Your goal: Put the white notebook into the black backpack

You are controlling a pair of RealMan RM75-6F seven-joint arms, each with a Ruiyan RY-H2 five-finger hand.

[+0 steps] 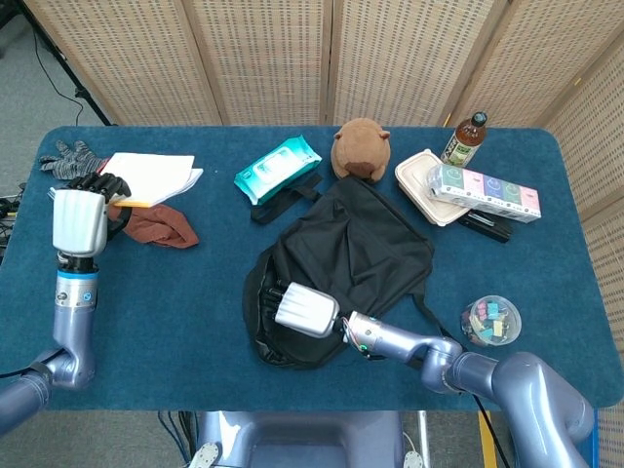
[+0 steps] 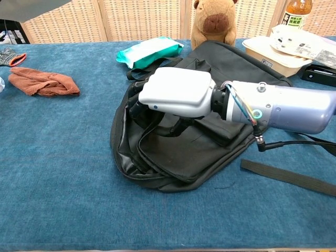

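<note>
Covering most of the frame, the blue bench [image 1: 195,283] carried the black backpack [image 1: 366,244] near its middle, lying flat with its long axis running from the near-left mouth toward the far right. At that mouth the right robot hand [image 2: 176,92] sat over the opening, its fingers tucked under the raised flap and hidden, so whether it gripped the fabric or merely propped it I could not tell; the chest view showed the rim lifted into a dark gap. Well apart, at the far-left corner, the white notebook [image 1: 151,175] was held up in the air by the left robot hand, its long side roughly along the bench's back edge. The left robot hand [image 1: 80,216] stood upright just beside it, dark fingers curled at the notebook's near-left corner, holding it. That left robot hand was plainly the nearer one, and the notebook would need to travel rightward and toward the robot to reach the opening. Smaller things nearby were a rust cloth [image 1: 161,227] just below the notebook and a grey glove [image 1: 63,156] beside it.
</note>
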